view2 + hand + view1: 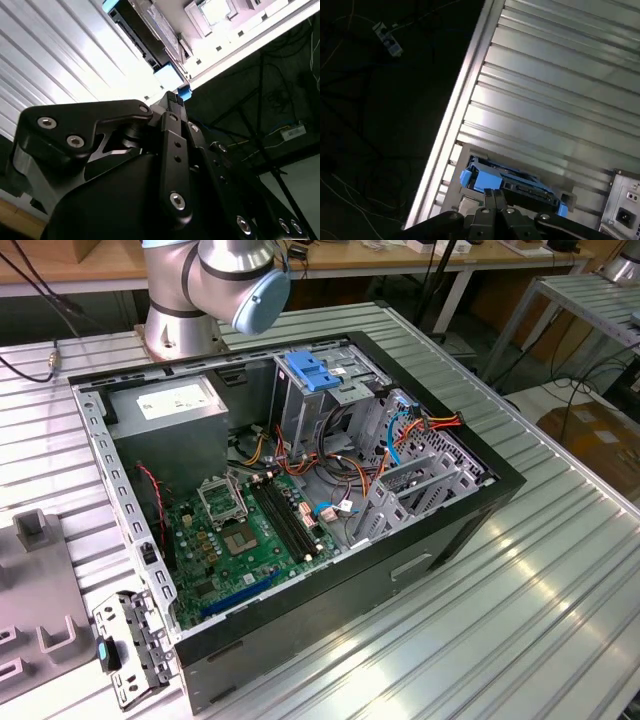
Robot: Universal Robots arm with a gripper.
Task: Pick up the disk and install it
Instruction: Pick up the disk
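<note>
In both wrist views the disk (pixel 520 186) (pixel 142 30) lies flat in a pale grey holder near the edge of the ribbed metal table (pixel 555 100). It is a dark-edged drive with blue plastic side rails (pixel 171 78). My gripper (pixel 494 196) (pixel 173 98) hangs well above the disk. Its two black fingertips are pressed together with nothing between them, and they do not touch the disk. In the exterior view the open computer case (pixel 480 495) lies on its side, with the arm's base behind it.
Inside the case are a tall metal cage with a blue latch (pixel 312 373), a grey power-supply box (pixel 170 405), a green motherboard (pixel 250 535) and loose cables. A grey fixture (pixel 40 610) and a metal bracket (pixel 130 645) lie at the exterior view's left. Past the table edge the floor is dark.
</note>
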